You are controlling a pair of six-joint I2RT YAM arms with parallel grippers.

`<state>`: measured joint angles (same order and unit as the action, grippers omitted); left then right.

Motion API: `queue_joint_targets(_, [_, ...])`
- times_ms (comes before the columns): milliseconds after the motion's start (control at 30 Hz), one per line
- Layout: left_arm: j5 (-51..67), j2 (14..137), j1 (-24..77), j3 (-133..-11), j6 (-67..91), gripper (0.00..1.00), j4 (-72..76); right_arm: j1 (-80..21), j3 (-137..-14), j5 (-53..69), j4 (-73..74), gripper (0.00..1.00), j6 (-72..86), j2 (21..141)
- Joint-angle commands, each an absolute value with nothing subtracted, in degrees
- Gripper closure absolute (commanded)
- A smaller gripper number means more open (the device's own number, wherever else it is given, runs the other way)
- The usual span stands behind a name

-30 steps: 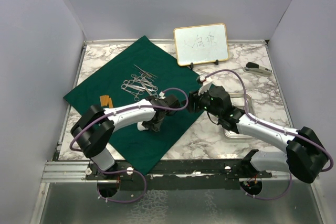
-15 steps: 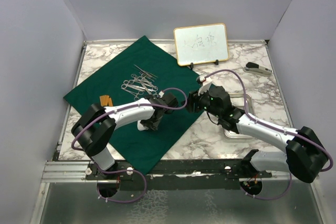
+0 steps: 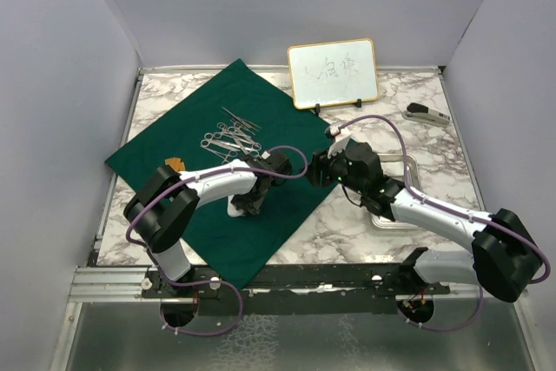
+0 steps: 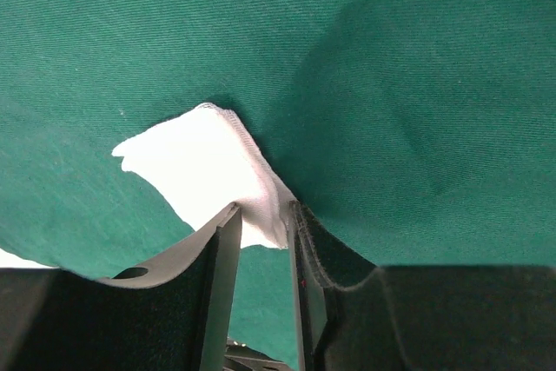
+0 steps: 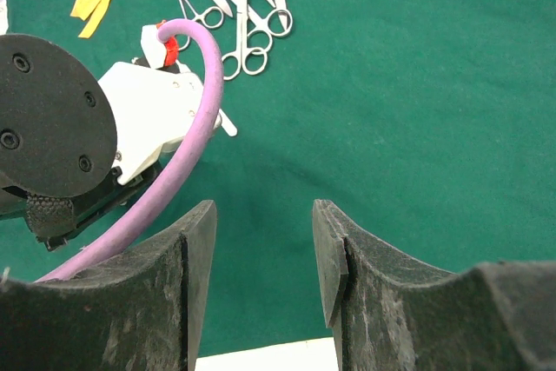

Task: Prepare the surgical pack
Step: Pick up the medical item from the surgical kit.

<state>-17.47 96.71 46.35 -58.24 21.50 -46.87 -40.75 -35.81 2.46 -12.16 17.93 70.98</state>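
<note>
The dark green cloth (image 3: 165, 141) lies spread on the left half of the marble table. Silver scissor-like instruments (image 3: 230, 138) lie in a pile on its middle and also show in the right wrist view (image 5: 239, 6). My left gripper (image 3: 247, 205) is low on the cloth, partly open at the edge of a white gauze square (image 4: 195, 162) that rests on the cloth (image 4: 391, 58). My right gripper (image 5: 265, 223) is open and empty, well above the cloth's right edge (image 5: 417, 84). The steel tray (image 3: 414, 171) lies on the marble, partly under my right arm. Other gauze squares are hidden.
A gold-framed whiteboard (image 3: 333, 72) stands at the back centre. A grey stapler-like object (image 3: 426, 114) lies at the back right. A small orange tag (image 3: 176, 164) lies on the cloth left of the instruments. Grey walls close in the table on three sides.
My left gripper has slid a little to the left over the cloth with the gauze, and its forearm has swung up. The right arm has not moved.
</note>
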Motion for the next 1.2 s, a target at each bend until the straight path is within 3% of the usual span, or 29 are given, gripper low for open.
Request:
queue_joint_targets(0, [-14.8, 96.9, 46.4, -58.4, 20.4, 0.68, -46.3, -40.4, -35.2, 3.7, -14.5, 0.51, 18.4, 71.8])
queue_joint_targets(300, [-11.7, 96.5, 46.3, -61.0, 20.8, 0.66, -48.5, -40.4, -35.2, 4.0, -14.7, 0.52, 18.6, 72.3])
queue_joint_targets(767, [-16.6, 101.2, 45.1, -58.7, 21.7, 0.64, -48.0, -40.4, -35.2, 4.5, -14.7, 0.52, 18.6, 72.3])
queue_joint_targets(1167, [-22.4, 102.2, 44.1, -60.0, 23.3, 0.87, -50.3, -40.4, -35.0, 5.4, -15.0, 0.52, 18.9, 72.9])
